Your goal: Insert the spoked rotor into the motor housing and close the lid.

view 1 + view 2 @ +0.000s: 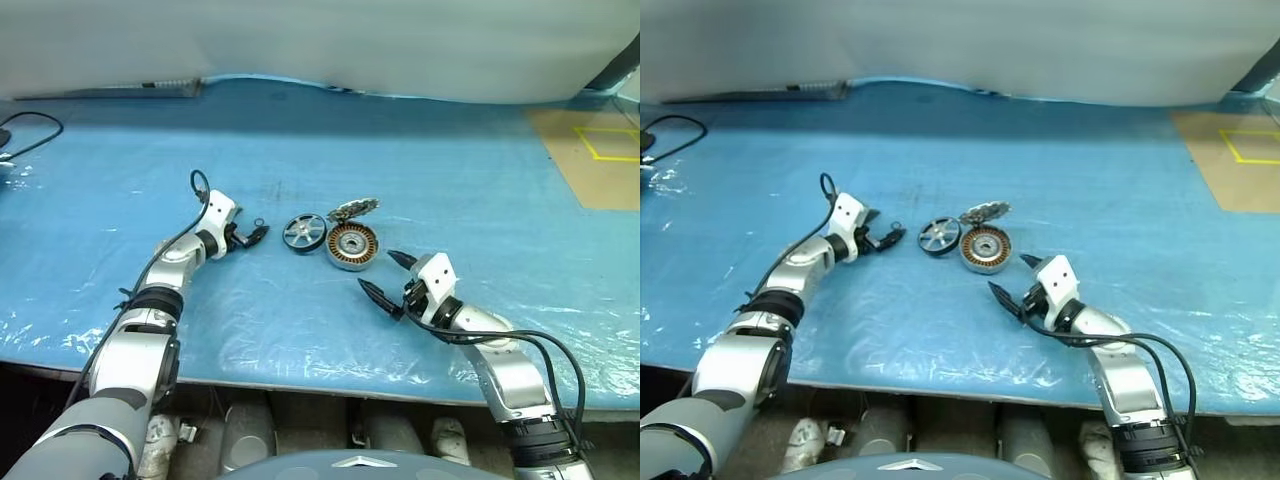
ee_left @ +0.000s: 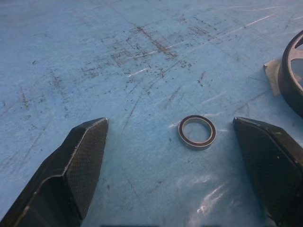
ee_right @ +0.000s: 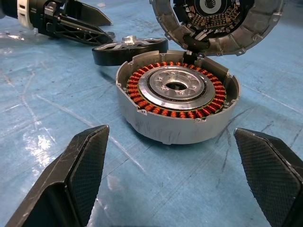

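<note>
Rotor just ahead of the left fingers

Rotor [image 1: 304, 233] lies flat on the blue sheet [image 1: 450, 180], straight ahead of the left gripper [image 1: 252, 232] and slightly to its right, a short gap off. The left arm is plainly the nearer one. The left fingers [image 2: 83, 156] stand wide apart, holding nothing; between them on the sheet sits a small loose ring [image 2: 197, 132], with the rotor's dark rim just past the right-hand finger.

Housing [image 3: 177, 94] touches or nearly touches the rotor on the far side from the left gripper. It sits dead ahead of the right gripper [image 1: 385, 277], centred between that gripper's fingers [image 3: 80, 165], which are also spread and empty. Lid [image 3: 218, 23] stands tipped up at the housing's far edge, ribbed inside facing the right gripper, so the cup is open to receive.

The rotor is a silver spoked wheel with a dark outer rim and raised hub; as a disc it has no long axis, so a grip across its rim looks likeliest
</note>
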Motion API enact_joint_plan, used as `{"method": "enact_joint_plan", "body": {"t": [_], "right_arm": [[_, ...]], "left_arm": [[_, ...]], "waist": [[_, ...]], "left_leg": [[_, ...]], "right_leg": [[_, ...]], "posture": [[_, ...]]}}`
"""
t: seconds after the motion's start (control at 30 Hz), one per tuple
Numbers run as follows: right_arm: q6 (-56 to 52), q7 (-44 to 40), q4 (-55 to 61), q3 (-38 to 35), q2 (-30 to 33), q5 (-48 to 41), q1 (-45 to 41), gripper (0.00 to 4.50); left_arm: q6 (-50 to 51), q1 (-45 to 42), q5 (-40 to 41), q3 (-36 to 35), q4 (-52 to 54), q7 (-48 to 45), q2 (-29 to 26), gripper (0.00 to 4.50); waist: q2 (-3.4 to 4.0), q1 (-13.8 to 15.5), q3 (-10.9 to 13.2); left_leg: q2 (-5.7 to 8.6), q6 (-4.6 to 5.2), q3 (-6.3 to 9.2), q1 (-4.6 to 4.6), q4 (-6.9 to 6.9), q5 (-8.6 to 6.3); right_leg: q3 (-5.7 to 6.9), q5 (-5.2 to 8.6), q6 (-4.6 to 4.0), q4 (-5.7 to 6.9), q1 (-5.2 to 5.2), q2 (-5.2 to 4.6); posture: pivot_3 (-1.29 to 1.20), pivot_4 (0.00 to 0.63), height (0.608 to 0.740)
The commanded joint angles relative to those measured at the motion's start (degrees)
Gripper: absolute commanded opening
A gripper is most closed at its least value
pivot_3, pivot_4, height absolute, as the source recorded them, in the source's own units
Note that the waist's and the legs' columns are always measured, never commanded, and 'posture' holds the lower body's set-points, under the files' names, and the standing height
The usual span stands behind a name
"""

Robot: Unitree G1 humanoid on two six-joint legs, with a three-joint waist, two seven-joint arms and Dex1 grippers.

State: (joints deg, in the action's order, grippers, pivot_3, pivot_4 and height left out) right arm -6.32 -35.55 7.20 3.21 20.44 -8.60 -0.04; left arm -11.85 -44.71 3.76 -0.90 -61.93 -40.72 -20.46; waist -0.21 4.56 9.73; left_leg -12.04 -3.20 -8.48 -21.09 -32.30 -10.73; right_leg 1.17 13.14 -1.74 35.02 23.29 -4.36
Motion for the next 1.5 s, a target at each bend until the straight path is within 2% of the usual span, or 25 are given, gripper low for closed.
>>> {"method": "enact_joint_plan", "body": {"t": [0.03, 0.13, 0.4, 0.47, 0.6, 0.7, 0.8, 0.93, 1.03, 1.13, 1.27, 1.5], "right_arm": [[3.26, 0.87, 0.02, 0.50, -0.22, 1.10, 0.37, 4.47], [3.72, 1.29, -0.20, 0.76, -0.31, 1.27, 0.51, 4.50], [3.64, 2.01, -0.74, 0.93, -0.23, 1.32, 0.09, 4.50], [3.49, 2.03, -0.61, 0.83, -0.13, 1.08, 0.12, 4.50], [3.66, 2.02, -0.29, 0.56, 0.04, 0.84, 0.64, 4.50], [4.13, 1.94, 0.13, 0.06, -0.14, 0.11, 1.64, 4.50], [5.56, 1.86, 0.05, -0.31, -0.42, -0.38, 2.33, 4.50], [6.86, 2.30, -1.38, -0.27, -0.63, 0.22, 2.19, 4.50], [7.29, 2.33, -2.14, -0.14, -0.71, 0.37, 1.82, 4.50], [7.23, 2.23, -2.51, -0.10, -0.65, 0.31, 1.40, 4.50], [6.92, 1.89, -3.05, 0.13, -0.54, 0.24, 0.90, 4.50], [6.44, 1.60, -3.76, 0.10, -0.07, 0.45, -0.10, 4.50]], "left_arm": [[-0.54, -0.47, -1.57, 0.58, -2.24, 0.20, 0.47, 4.50], [-0.43, -0.40, -2.17, 0.93, -3.06, 0.07, 0.64, 3.94], [1.52, 0.89, -2.12, 0.63, -3.92, -0.95, 0.31, 1.20], [1.26, 1.59, -2.52, 0.91, -3.41, -1.03, -0.20, 0.68], [0.09, 3.91, -3.97, 2.29, -0.28, -1.79, -2.19, 0.67], [-0.35, 6.96, -3.83, 3.26, 6.37, -4.85, -4.38, 0.67], [3.25, 11.53, -0.45, 3.63, 20.64, -11.09, -6.26, 0.67], [13.71, 16.29, 5.67, 4.56, 41.35, -16.82, -7.28, 0.67], [21.78, 17.49, 8.75, 6.37, 52.47, -19.55, -7.87, 0.67], [27.01, 17.08, 10.62, 8.14, 58.89, -20.54, -7.08, 0.67], [30.06, 15.35, 10.50, 11.34, 61.16, -20.01, -4.48, 0.67], [26.02, 9.32, 4.10, 16.97, 51.08, -14.84, 3.25, 0.67]], "waist": [[0.00, 0.08, 0.00], [0.00, 0.24, 0.00], [0.00, 0.40, -0.01], [0.01, 0.40, -0.01], [0.01, -0.07, -0.01], [0.01, -0.53, -0.02], [0.02, -0.58, -0.02], [-0.01, -0.19, 0.02], [-0.02, 0.04, 0.04], [0.00, -0.29, 0.04], [0.02, -0.58, 0.06], [0.02, -0.58, 0.06]], "left_leg": [[0.01, 0.00, 0.00, 0.00, 0.01, 0.00], [0.01, 0.00, 0.02, 0.01, 0.01, 0.00], [0.00, 0.01, 0.02, 0.14, 0.04, -0.01], [0.00, 0.01, 0.02, 0.14, 0.07, -0.01], [0.00, 0.01, 0.01, 0.11, 0.17, -0.01], [-0.02, 0.01, 0.00, 0.10, 0.23, -0.01], [-0.05, 0.01, -0.02, 0.13, 0.28, -0.01], [-0.09, 0.02, -0.04, -0.07, 0.29, -0.01], [-0.15, 0.03, -0.08, -0.12, 0.28, -0.02], [-0.15, 0.02, -0.11, -0.08, 0.28, -0.02], [-0.13, 0.02, -0.13, -0.08, 0.29, -0.01], [-0.09, 0.03, -0.12, -0.09, 0.25, 0.00]], "right_leg": [[0.00, 0.00, 0.00, -0.01, -0.01, -0.01], [0.02, -0.01, 0.02, -0.06, -0.06, -0.01], [0.00, -0.02, 0.04, -0.07, -0.20, -0.01], [0.00, -0.02, 0.04, -0.12, -0.20, -0.01], [0.01, -0.02, 0.03, -0.19, -0.20, 0.01], [0.01, -0.02, 0.03, -0.23, -0.19, 0.01], [0.01, -0.01, 0.03, -0.28, -0.12, 0.01], [0.06, -0.01, 0.02, -0.29, 0.07, 0.00], [0.11, -0.01, 0.01, -0.28, 0.09, 0.00], [0.09, 0.00, 0.00, -0.27, 0.09, 0.01], [0.07, 0.00, 0.00, -0.29, 0.09, 0.03], [0.06, -0.01, 0.02, -0.28, 0.08, 0.03]], "posture": [[0.00, 0.150, 0.740], [0.00, 0.150, 0.740], [0.00, 0.150, 0.740], [0.00, 0.150, 0.740], [0.00, 0.150, 0.740], [0.00, 0.150, 0.740], [0.00, 0.150, 0.740], [0.00, 0.150, 0.740], [0.00, 0.150, 0.740], [0.00, 0.150, 0.740], [0.00, 0.150, 0.740], [0.00, 0.150, 0.740]]}}
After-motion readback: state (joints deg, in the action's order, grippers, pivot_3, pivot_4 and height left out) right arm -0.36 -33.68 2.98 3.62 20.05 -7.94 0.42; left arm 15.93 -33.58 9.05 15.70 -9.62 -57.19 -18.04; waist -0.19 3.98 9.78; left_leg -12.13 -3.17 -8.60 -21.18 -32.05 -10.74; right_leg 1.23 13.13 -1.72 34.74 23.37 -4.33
